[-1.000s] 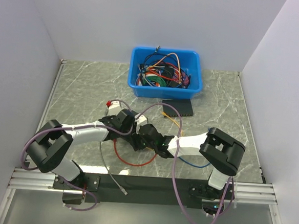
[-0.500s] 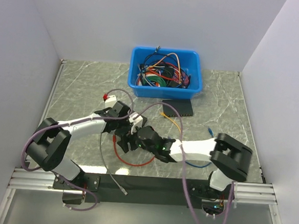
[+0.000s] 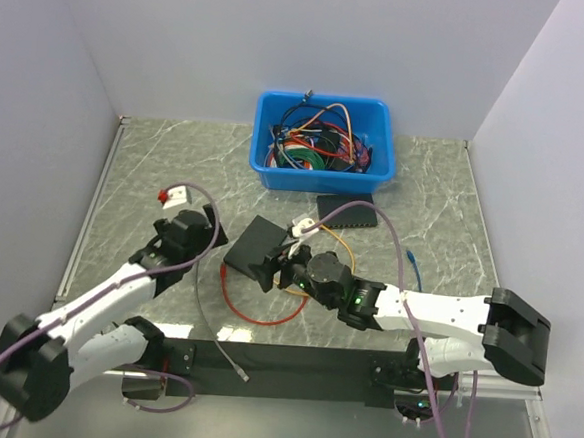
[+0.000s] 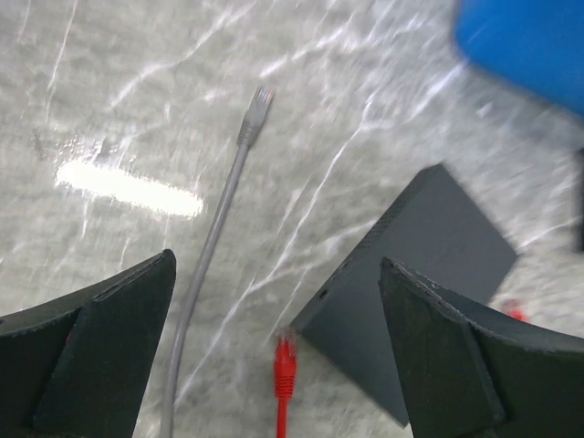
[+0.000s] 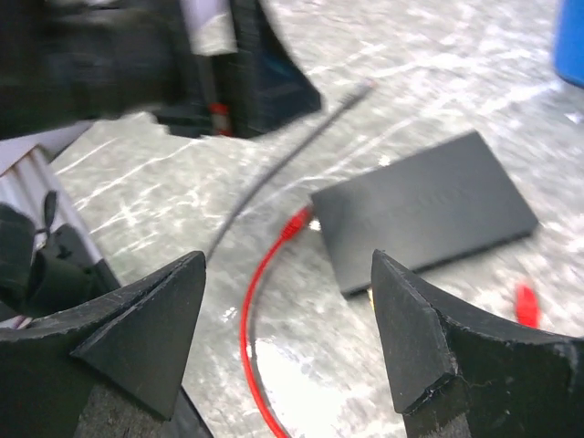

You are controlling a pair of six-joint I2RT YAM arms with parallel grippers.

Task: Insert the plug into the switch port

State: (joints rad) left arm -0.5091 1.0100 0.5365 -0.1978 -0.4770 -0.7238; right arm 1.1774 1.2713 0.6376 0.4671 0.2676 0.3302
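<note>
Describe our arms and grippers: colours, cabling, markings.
White links and black joint housings on the left arm and right arm, each trailing a lilac-grey cable. Black wedge fingers on the left gripper and right gripper. The right arm shows green LEDs.

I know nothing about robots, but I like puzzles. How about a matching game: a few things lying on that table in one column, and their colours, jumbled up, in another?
Things
1. bin full of cables
2. flat box nearest the arms
3. looped cable
4. thin straight cable

Colours
A. red
B. black
C. blue
D. grey

Pairs: 1-C, 2-B, 3-A, 4-D
</note>
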